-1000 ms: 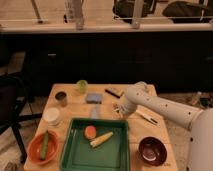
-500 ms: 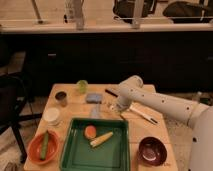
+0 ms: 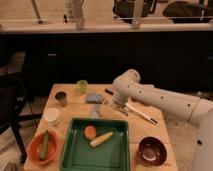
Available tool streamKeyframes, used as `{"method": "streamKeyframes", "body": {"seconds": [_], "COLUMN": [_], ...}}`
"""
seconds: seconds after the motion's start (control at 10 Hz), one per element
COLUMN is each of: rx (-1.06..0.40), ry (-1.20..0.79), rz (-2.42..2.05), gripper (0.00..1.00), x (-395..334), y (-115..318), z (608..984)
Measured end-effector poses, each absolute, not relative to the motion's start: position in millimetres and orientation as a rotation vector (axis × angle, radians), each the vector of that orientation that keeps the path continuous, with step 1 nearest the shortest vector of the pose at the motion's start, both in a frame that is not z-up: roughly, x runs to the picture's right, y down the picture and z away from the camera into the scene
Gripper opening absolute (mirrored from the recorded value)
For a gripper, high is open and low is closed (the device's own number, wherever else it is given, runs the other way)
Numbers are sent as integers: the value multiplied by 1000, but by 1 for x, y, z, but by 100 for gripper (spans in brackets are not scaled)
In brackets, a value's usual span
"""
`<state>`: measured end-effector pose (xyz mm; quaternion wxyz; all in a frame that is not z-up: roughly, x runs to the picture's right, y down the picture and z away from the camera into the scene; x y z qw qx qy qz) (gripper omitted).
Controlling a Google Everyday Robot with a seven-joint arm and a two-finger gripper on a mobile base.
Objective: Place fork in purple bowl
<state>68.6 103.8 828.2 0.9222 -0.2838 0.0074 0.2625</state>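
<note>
The purple bowl [image 3: 152, 150] is round, dark and glossy and stands at the table's front right corner. My gripper [image 3: 119, 104] hangs below the white arm's bent wrist [image 3: 126, 84], low over the middle back of the wooden table [image 3: 150, 131]. A thin pale fork [image 3: 115, 108] seems to be held in the gripper, partly hidden by it. A longer white utensil [image 3: 140, 114] with a dark end lies just to the right, slanting towards the front right. The gripper is well behind and left of the purple bowl.
A green tray [image 3: 75, 150] at the front middle holds an orange round piece [image 3: 90, 131] and a yellow piece [image 3: 101, 139]. An orange bowl [image 3: 34, 150] stands front left. A white cup [image 3: 51, 116], dark cup [image 3: 61, 98], green cup [image 3: 82, 86] and blue sponge [image 3: 93, 97] stand left and back.
The arm has risen, lifting the gripper and the fork near the middle. The other objects on the table have not moved.
</note>
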Motion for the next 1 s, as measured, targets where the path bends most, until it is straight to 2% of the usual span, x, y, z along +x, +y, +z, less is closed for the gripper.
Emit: {"method": "streamKeyframes", "body": {"seconds": [0.5, 1.0], "rx": [-582, -569], "ry": [-72, -77], "rz": [319, 271], "gripper": [0, 0], "x": [81, 123], "y": [92, 113], "z": [783, 740]}}
